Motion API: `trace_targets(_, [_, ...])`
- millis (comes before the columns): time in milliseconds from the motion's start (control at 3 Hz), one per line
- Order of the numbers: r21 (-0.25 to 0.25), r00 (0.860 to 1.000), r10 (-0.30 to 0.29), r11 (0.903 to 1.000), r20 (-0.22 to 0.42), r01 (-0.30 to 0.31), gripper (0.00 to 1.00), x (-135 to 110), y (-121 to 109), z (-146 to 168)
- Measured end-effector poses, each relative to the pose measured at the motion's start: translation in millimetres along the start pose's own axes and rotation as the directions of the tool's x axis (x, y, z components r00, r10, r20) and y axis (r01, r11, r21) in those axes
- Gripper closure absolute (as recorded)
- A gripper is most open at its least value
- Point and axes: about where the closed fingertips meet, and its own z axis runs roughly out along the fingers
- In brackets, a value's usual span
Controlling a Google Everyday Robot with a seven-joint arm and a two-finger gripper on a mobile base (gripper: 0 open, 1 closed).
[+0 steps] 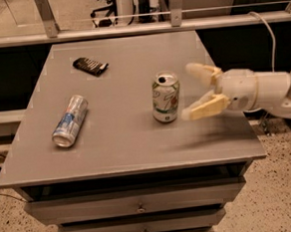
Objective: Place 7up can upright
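The 7up can, white and green with a silver top, stands upright near the middle of the grey table. My gripper is just to the can's right, open, with its cream fingers spread and apart from the can. The white arm reaches in from the right edge of the view.
A slim silver-and-blue can lies on its side at the table's left. A small dark packet lies at the back left. Drawers sit below the table's front edge. A metal rail runs behind the table.
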Motion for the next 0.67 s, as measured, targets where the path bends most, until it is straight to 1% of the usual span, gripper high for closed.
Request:
trace_targets(333, [0.018, 0.998, -0.022, 0.9996, -0.059, 0.023, 0.0, -14.9, -0.2, -33.1])
trace_targets(667, [0.018, 0.998, -0.024, 0.9995, -0.064, 0.026, 0.0, -16.7, -0.3, -37.0])
